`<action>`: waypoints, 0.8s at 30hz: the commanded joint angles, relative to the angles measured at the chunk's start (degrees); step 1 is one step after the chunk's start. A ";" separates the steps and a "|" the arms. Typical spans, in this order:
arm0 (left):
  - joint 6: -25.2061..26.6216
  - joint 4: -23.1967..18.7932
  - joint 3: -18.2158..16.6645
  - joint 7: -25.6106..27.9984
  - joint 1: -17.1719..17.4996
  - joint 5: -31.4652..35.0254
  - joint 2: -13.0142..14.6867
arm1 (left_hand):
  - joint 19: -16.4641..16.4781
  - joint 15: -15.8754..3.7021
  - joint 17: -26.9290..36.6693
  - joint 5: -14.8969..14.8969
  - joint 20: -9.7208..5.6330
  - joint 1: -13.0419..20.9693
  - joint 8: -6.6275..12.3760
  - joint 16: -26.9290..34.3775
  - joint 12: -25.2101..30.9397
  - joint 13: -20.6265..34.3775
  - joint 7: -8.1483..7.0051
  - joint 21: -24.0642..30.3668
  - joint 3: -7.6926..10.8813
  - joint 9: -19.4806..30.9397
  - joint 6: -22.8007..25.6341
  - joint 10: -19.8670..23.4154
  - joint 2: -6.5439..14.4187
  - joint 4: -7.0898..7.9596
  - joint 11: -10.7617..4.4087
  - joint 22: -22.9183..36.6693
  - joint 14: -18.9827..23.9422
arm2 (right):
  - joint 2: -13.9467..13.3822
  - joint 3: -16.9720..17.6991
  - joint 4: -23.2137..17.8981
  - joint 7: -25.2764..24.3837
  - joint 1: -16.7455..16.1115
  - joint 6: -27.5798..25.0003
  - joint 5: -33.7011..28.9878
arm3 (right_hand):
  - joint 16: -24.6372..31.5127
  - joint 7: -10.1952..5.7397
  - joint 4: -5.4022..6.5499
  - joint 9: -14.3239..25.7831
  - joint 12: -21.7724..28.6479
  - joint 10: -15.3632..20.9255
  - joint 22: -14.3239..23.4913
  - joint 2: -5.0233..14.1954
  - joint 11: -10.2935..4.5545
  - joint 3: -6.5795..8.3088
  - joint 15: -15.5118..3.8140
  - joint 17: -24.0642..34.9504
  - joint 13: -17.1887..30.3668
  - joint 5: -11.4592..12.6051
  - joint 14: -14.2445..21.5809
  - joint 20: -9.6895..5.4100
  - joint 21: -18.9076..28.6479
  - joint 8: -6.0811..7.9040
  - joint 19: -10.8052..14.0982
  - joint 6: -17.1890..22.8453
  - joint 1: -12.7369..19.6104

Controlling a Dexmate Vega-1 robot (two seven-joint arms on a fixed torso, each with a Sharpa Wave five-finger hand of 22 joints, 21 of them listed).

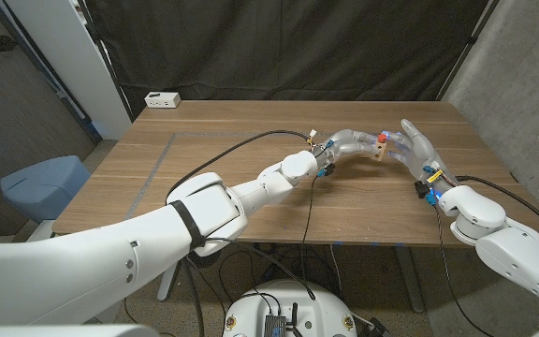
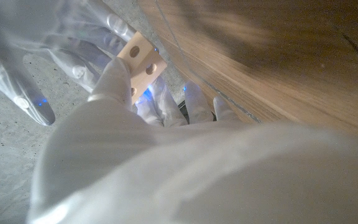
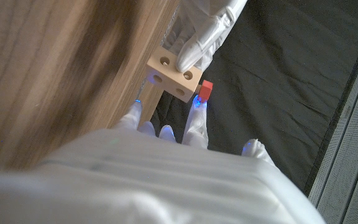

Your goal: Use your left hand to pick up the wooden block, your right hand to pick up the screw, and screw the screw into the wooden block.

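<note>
Left hand [image 1: 349,142] gripped wooden block [image 1: 379,153] above table [image 1: 204,159] | right hand [image 1: 415,142] open beside red-headed screw [image 1: 382,138], fingers spread | screw touching block's top, hands facing, its axis unclear

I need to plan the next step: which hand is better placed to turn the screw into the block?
Probably the right hand: its fingers meet the red screw at the wooden block, which the left hand grips.

Block [image 3: 173,74]: pale wood (dark round holes); screw [image 3: 206,89]: red; hands [image 1: 344,144]: translucent white; table [image 1: 251,159]: brown woodgrain; curtain [image 1: 279,47]: black; box [image 1: 163,99]: white.
</note>
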 commanded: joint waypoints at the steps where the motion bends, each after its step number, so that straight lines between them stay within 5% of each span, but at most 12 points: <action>1: -0.99 -0.18 -0.10 -0.09 0.29 0.42 0.09 | 0.18 -3.13 0.15 0.24 -0.42 0.16 0.63 -0.05 0.96 8.01 1.94 0.06 2.22 0.14 5.90 0.77 1.74 1.72 -0.04 0.14 0.70 | 0.35 0.94 -0.86 -1.00 -1.59 0.02 -0.10 | 0.33 0.17 -0.04 0.13 0.51 0.50 0.18 0.17 0.07 -0.15 0.19 0.19 0.15 0.51 0.50 0.10 0.46 0.56 0.65 0.82 -0.12; 24: -0.95 -0.23 -0.20 -0.06 0.53 0.62 -0.09 | 0.18 -3.11 0.18 0.25 -0.44 0.10 0.65 -0.05 0.96 8.00 1.95 0.06 2.28 0.14 5.95 0.77 1.77 1.74 -0.09 0.14 0.73 | 1.53 2.56 -2.76 -2.98 -3.79 -0.17 -1.78 | 0.62 0.71 -0.25 0.12 0.85 3.07 0.17 0.24 -1.28 -0.10 -0.27 0.08 0.13 0.69 2.16 0.08 0.68 1.13 2.21 3.92 0.32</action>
